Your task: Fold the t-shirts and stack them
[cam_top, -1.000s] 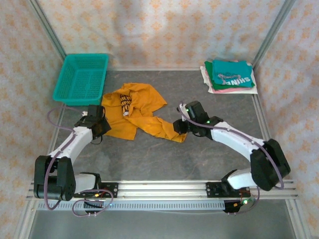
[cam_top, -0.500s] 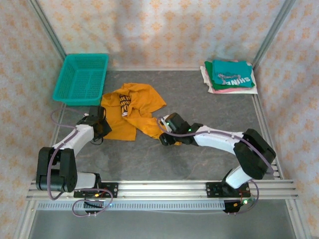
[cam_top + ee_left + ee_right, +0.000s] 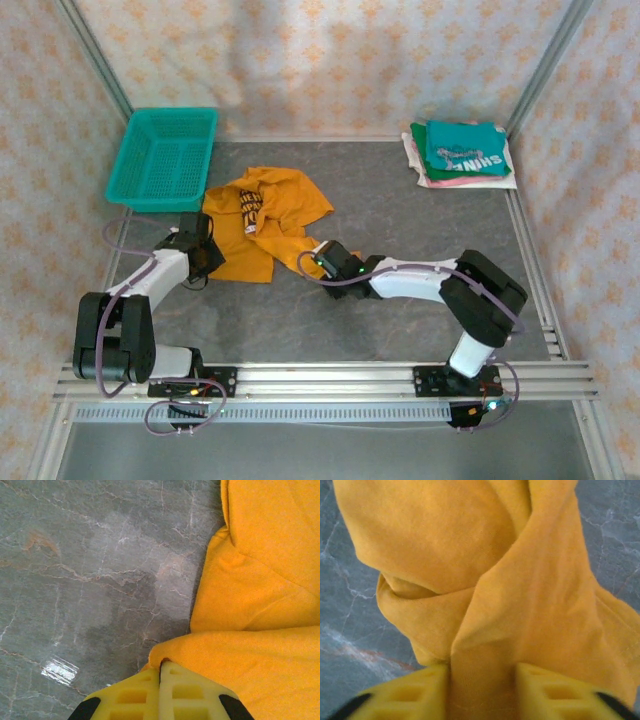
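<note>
Left claw pinches the mustard t-shirt [image 3: 275, 210] edge; right claw is still closing on it.

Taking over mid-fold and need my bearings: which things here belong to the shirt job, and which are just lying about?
Job: mustard t-shirt, pinched by left gripper, right gripper still closing on it; folded shirt stack, teal on top, far right corner.
Lying about: teal mesh basket, far left.
</note>
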